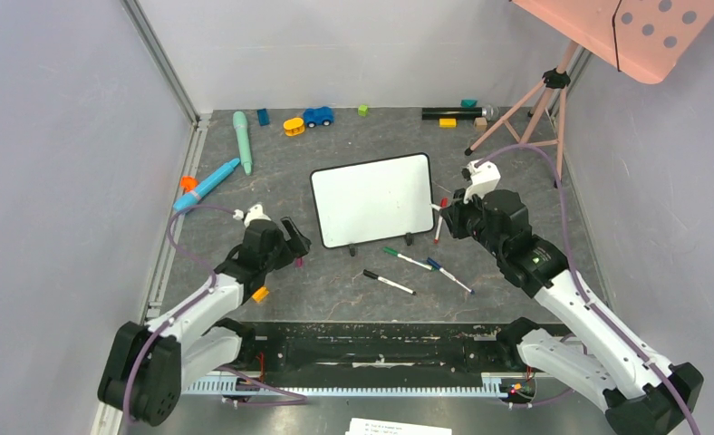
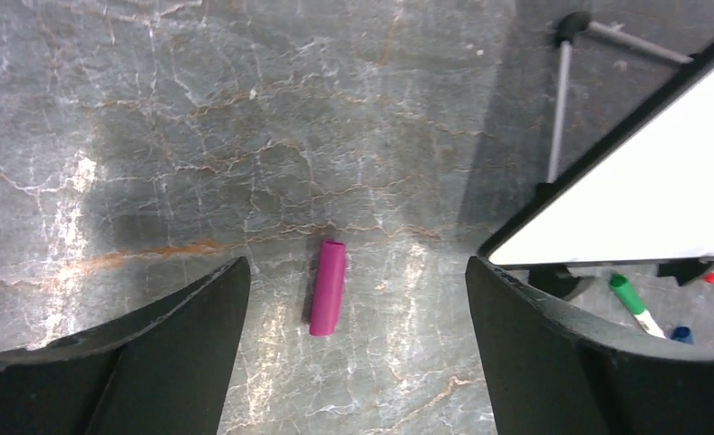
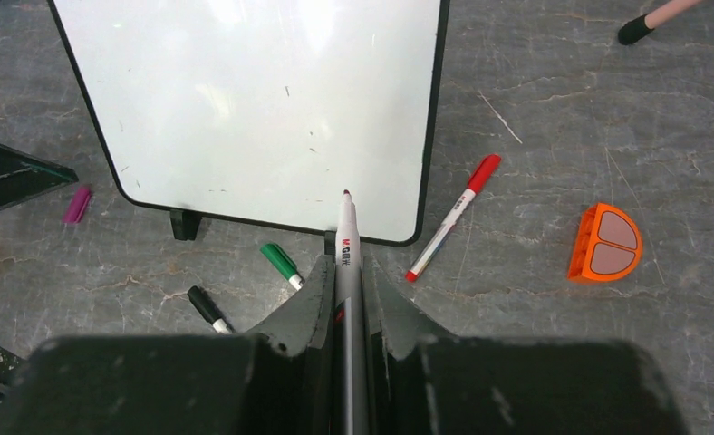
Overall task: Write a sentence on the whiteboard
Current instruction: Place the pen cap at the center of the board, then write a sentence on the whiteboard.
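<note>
The whiteboard (image 1: 371,198) (image 3: 254,100) stands mid-table, its face bare white, with no sentence in view on it. My right gripper (image 1: 450,217) (image 3: 346,265) is shut on an uncapped white marker (image 3: 347,227). The marker's dark tip points at the board's near edge by its corner. My left gripper (image 1: 294,241) (image 2: 358,268) stands open left of the board, with nothing between its fingers. A magenta marker cap (image 2: 328,288) (image 3: 77,205) lies on the table just below them. The board's corner (image 2: 661,181) shows at the right of the left wrist view.
Green (image 1: 403,256), blue (image 1: 446,274) and black (image 1: 388,282) markers lie in front of the board, and a red one (image 3: 453,217) lies beside it. An orange piece (image 3: 605,243) sits to the right. Toys line the back wall, beside a pink tripod (image 1: 525,109).
</note>
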Controlling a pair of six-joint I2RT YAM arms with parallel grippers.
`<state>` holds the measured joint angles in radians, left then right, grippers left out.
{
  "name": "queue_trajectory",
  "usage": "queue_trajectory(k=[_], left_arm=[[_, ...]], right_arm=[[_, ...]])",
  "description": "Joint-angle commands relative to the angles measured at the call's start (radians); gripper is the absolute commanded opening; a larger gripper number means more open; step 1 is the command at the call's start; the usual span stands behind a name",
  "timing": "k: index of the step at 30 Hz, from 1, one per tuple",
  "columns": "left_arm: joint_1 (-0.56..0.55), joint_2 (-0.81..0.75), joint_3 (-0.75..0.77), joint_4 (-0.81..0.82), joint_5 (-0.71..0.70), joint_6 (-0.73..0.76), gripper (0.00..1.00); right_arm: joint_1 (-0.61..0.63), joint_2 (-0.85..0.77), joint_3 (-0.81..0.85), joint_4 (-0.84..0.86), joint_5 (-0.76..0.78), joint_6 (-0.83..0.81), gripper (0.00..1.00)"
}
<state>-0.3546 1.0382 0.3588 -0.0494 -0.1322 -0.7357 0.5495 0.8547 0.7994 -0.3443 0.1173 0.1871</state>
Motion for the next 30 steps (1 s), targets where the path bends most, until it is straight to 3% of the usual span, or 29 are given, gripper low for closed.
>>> queue_trajectory(k=[1,11,18,25,30], left_arm=[[0.006,-0.103,0.011,-0.013,0.006,0.002,0.94],[0.004,-0.324,-0.008,-0.107,0.151,0.029,1.0],[0.005,-0.376,0.026,-0.204,0.279,0.005,1.0],[0.005,-0.434,-0.01,-0.138,0.334,-0.001,1.0],[0.004,-0.427,-0.078,0.032,0.329,-0.007,1.0]], right_arm=[[-0.001,-0.046,-0.012,0.062,0.025,0.019,0.0],[-0.002,-0.121,-0.066,0.031,-0.051,-0.012,0.0],[-0.002,-0.219,-0.128,0.016,-0.088,0.028,0.0],[-0.002,-0.317,-0.167,-0.017,-0.064,0.052,0.0],[-0.002,-0.386,-0.172,-0.054,0.016,0.078,0.0]])
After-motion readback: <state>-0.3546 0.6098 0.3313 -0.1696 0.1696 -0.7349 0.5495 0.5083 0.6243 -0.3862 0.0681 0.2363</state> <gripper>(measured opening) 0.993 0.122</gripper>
